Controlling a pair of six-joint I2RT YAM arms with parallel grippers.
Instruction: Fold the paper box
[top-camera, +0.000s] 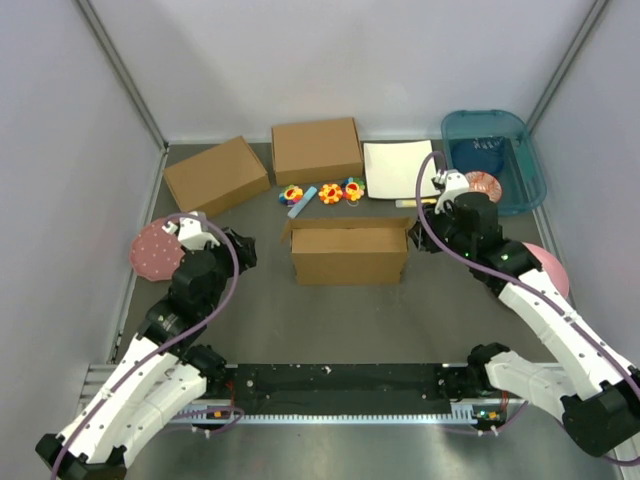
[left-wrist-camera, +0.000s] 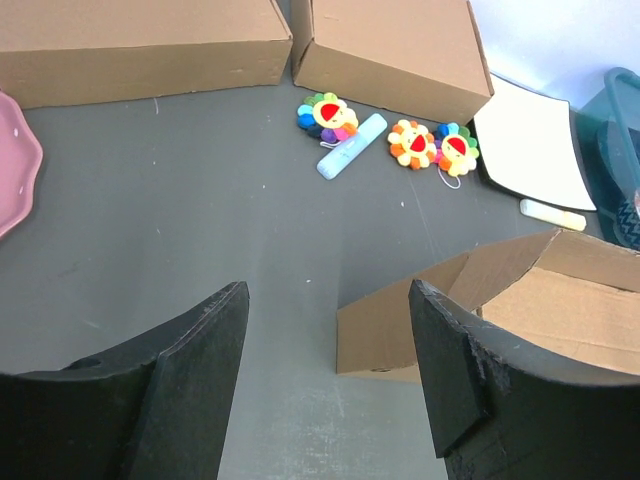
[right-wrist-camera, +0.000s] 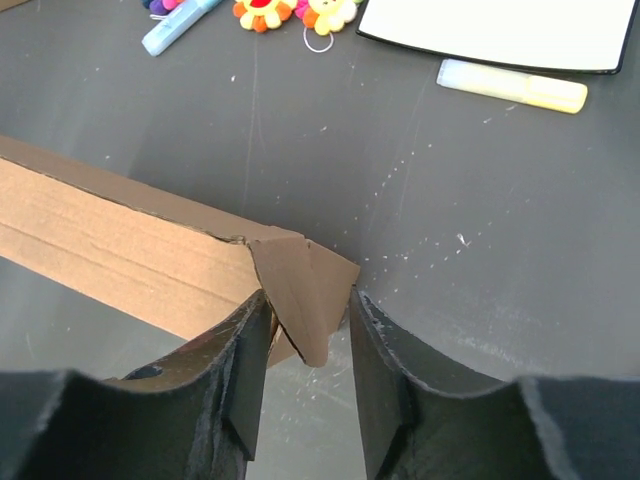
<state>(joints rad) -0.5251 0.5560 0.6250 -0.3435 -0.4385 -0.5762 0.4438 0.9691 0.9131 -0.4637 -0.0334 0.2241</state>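
**Desk:** Where is the paper box (top-camera: 350, 258) on the table (top-camera: 300, 330)?

**Photographer:** Centre of the grey table, in front of the two arms. It sits between them, its long front wall facing their bases. Behind it lie three flower plush toys (top-camera: 322, 192) and a light blue marker (top-camera: 302, 201). Two closed cardboard boxes (top-camera: 217, 175) stand farther back, next to a white sheet (top-camera: 398, 168).

**Desk:** How does it look?

**Photographer:** Plain brown corrugated card, half formed. The front wall stands upright and the top is open, showing a lighter brown inside. At each back corner a small flap juts outward. The right wrist view shows the right end's corner tab creased and bent, with raw fluted edges along the wall top.

**Desk:** And the claws?

**Photographer:** The right gripper (right-wrist-camera: 308, 310) is at the box's right end, closing on that bent corner tab. One finger is on each side of it. The left gripper (left-wrist-camera: 328, 295) is released, its fingers partly open with the box's near corner in view between them. It hangs just short of the box's left end, apart from the cardboard.

**Desk:** Anything else nearby?

**Photographer:** A pink plate (top-camera: 158, 250) lies beside the left arm. A teal bin (top-camera: 520, 165) stands at the far right. A yellow highlighter (right-wrist-camera: 512, 85) lies just below the sheet's edge.
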